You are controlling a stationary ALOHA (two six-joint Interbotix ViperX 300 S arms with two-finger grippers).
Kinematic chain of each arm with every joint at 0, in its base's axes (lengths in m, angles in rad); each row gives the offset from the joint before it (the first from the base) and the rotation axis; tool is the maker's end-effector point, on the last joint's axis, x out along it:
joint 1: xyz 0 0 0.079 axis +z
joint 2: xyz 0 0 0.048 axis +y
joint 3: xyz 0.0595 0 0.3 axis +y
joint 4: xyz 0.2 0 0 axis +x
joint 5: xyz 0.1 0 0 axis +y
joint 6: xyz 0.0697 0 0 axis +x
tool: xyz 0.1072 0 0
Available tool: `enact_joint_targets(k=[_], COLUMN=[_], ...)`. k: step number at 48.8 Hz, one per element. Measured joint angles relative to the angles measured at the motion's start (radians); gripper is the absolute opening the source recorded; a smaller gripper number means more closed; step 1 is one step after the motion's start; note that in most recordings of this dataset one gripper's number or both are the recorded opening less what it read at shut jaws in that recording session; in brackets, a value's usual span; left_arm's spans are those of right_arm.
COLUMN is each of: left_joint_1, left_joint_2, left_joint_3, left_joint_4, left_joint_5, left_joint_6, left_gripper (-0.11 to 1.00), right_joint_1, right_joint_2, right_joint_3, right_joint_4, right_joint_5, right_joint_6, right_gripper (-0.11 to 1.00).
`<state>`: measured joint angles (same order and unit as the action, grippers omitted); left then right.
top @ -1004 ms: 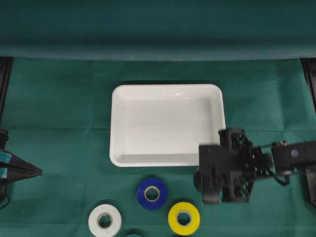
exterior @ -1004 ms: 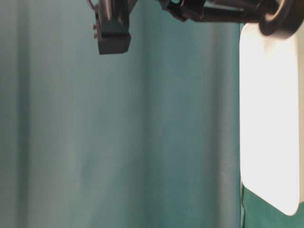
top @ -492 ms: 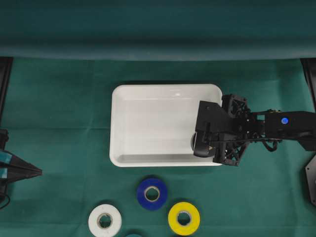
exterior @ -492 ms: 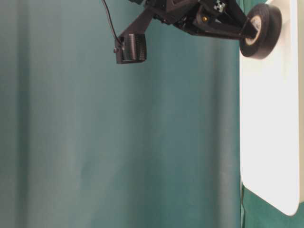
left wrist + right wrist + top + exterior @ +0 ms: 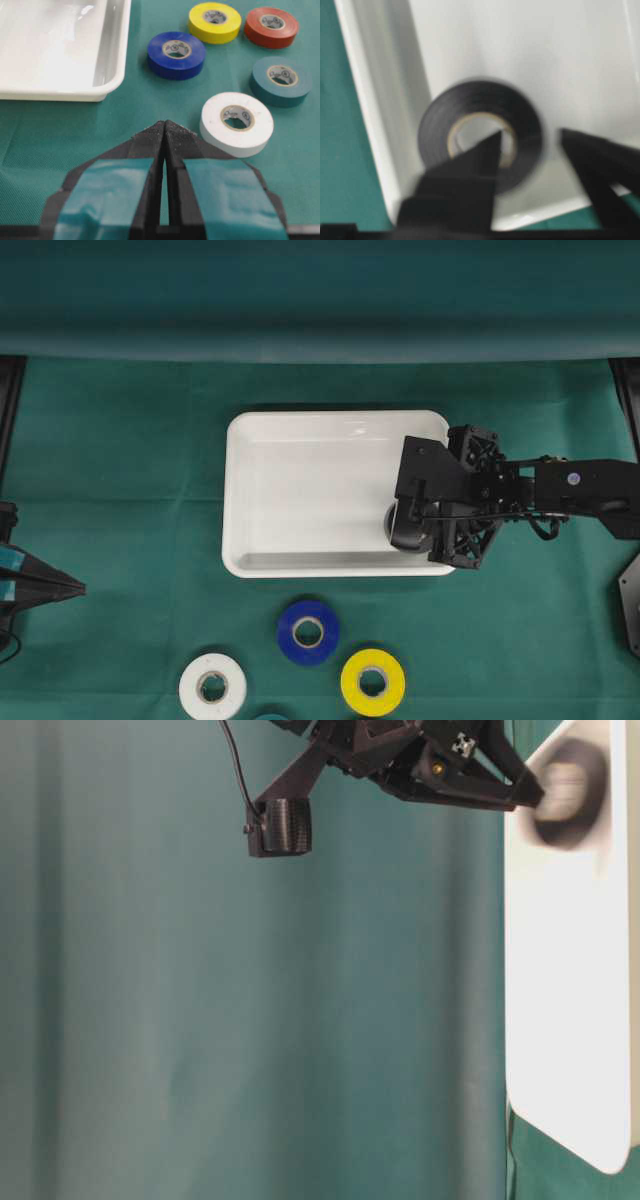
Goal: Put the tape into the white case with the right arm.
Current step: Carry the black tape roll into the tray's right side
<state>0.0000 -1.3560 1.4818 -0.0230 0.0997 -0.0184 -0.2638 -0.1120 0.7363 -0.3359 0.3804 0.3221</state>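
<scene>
Right wrist view shows my right gripper (image 5: 527, 145) with its fingers parted and nothing pinched between them; the black tape roll (image 5: 481, 132) sits blurred just beyond the tips, over the floor of the white case (image 5: 530, 55) near its corner wall. My worry is that the roll is still loose and may roll or bounce against the rim, or catch a fingertip as I pull away. From overhead it lies at the case's right end, under the gripper. My left gripper (image 5: 165, 135) rests closed, well apart.
</scene>
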Motion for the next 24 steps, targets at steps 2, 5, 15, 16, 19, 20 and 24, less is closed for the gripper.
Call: enact_joint_targets(k=[2,5,15,16,19,20,24], left_joint_1=[-0.002,0.000,-0.002,-0.002,0.000,0.000,0.000], left_joint_2=[0.000,0.000,0.000,0.000,0.000,0.000,0.000], left_joint_3=[0.000,0.000,0.000,0.000,0.000,0.000,0.000], left_joint_4=[0.000,0.000,0.002,0.002,0.000,0.000,0.000], left_joint_5=[0.000,0.000,0.000,0.000,-0.002,0.000,0.000], left_joint_6=[0.000,0.000,0.000,0.000,0.000,0.000,0.000], left_gripper=[0.00,0.00,0.00,0.00,0.00,0.00,0.00], right_joint_1=[0.000,0.000,0.000,0.000,0.000,0.000,0.000], right_joint_2=[0.000,0.000,0.002,0.002,-0.005,-0.008,-0.035], right_joint_3=[0.005,0.011,0.026,0.028,0.037,0.041,0.066], right_joint_4=[0.002,0.002,0.002,0.002,0.000,0.002,0.002], right_joint_5=[-0.002,-0.006,-0.028,-0.028,-0.026,-0.028,-0.025], right_joint_6=[-0.002,0.000,0.000,0.000,0.000,0.000,0.000], right_gripper=[0.43,0.62,0.61,0.61,0.62,0.61,0.62])
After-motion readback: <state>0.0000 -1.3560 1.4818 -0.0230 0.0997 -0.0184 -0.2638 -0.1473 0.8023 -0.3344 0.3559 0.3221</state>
